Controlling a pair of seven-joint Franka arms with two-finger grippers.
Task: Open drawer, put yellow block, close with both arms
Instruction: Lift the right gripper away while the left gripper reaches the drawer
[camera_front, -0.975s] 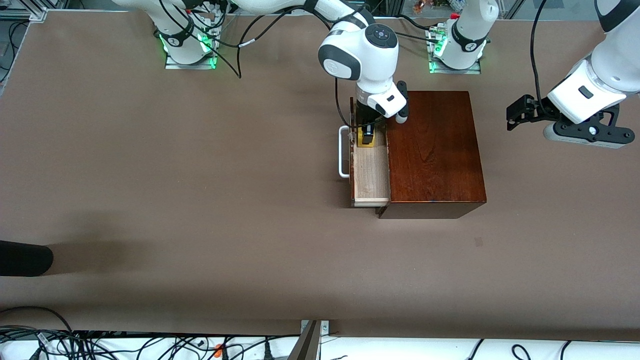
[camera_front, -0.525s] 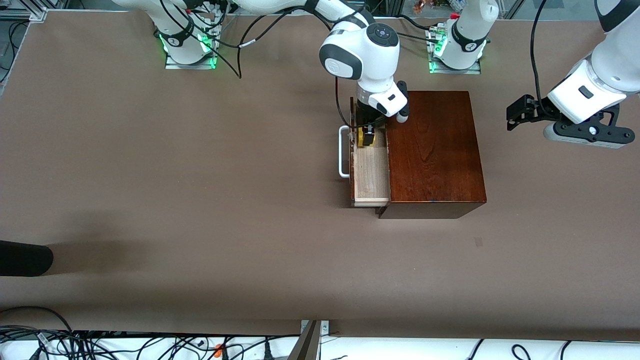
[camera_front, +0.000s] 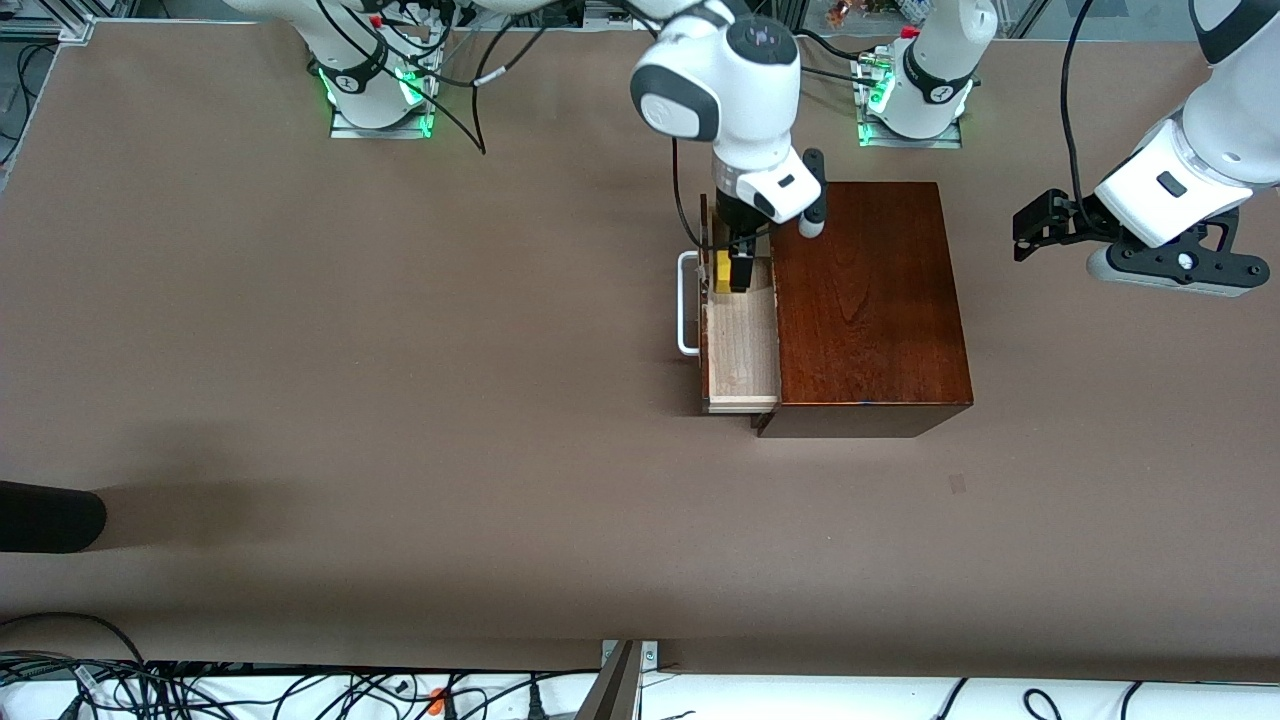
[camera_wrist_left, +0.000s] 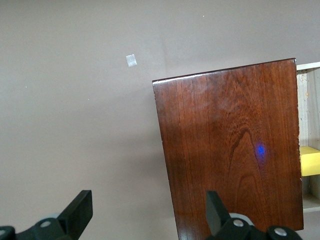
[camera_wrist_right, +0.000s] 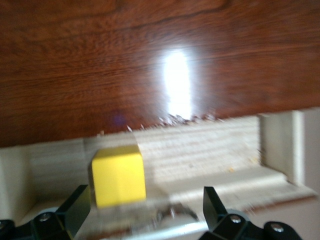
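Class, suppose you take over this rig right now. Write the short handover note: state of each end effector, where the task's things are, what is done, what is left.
Right end effector: open, over the open drawer, block released.
Left end effector: open, empty, waiting over bare table toward the left arm's end.
Yellow block: resting inside the drawer, at its end farthest from the front camera.
Wooden box: on the table.
Done: drawer opened, block placed.
Left: lift the right arm clear and close the drawer with both arms.

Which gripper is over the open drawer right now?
The right gripper, open above the yellow block lying in the drawer. The left gripper waits off past the box's end.
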